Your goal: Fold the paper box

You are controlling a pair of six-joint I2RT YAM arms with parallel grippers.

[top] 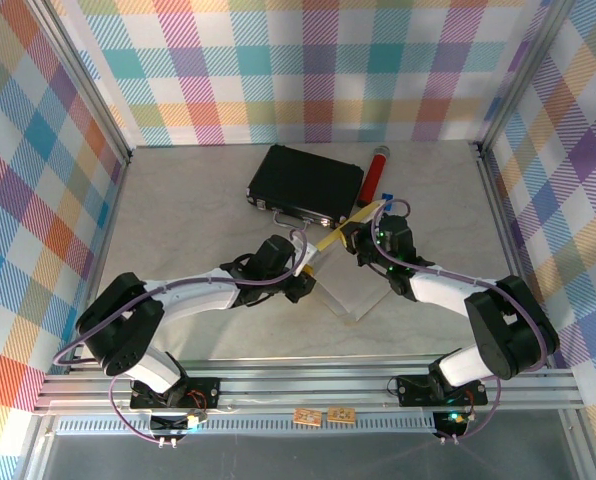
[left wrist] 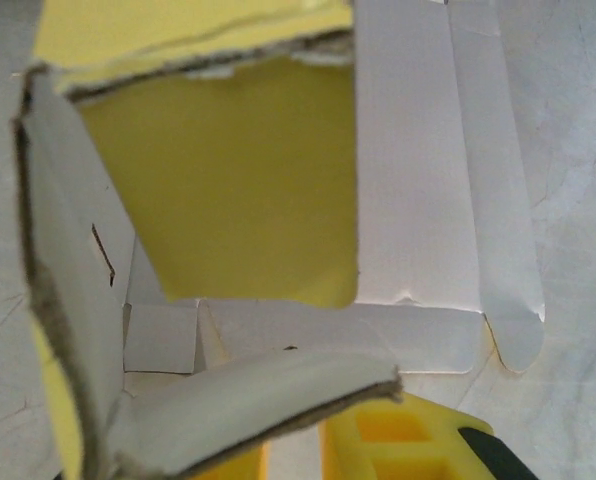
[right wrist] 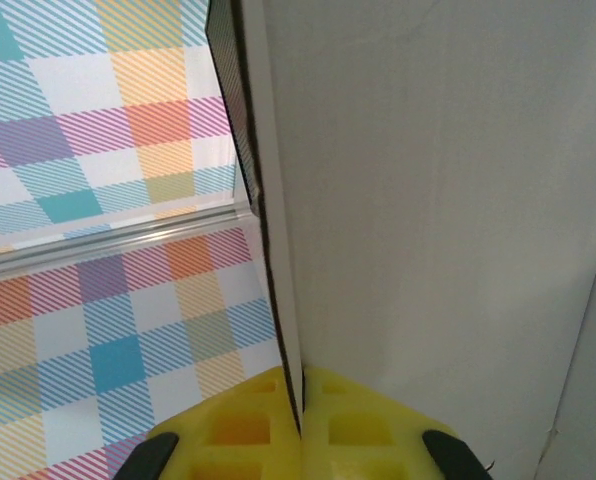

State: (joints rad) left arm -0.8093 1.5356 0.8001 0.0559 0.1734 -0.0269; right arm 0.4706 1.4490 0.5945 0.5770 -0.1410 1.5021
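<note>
On the left, the left gripper [top: 302, 268] met the paper box [top: 330, 243], a whitish flap crossing its fingers [left wrist: 403, 435]; whether they pinched it could not be told. The box sat mid-table, just before the black case [top: 303, 185]. On the right, the right gripper [right wrist: 300, 425] was clamped on a panel's edge.

Colour everywhere! The walls [top: 278, 70] wear pastel plaid: teal, pink, orange, lilac and yellow on white. The table [top: 178, 220] is pale grey, faintly marbled. Upper centre there's a black case [top: 306, 183], and at its right a dark red cylinder [top: 375, 172]. The paper box [left wrist: 238, 190] is bright yellow on one face, whitish on the other. The right gripper [right wrist: 300, 400] is bright yellow too. The arms [top: 448, 285] are white and black.
</note>
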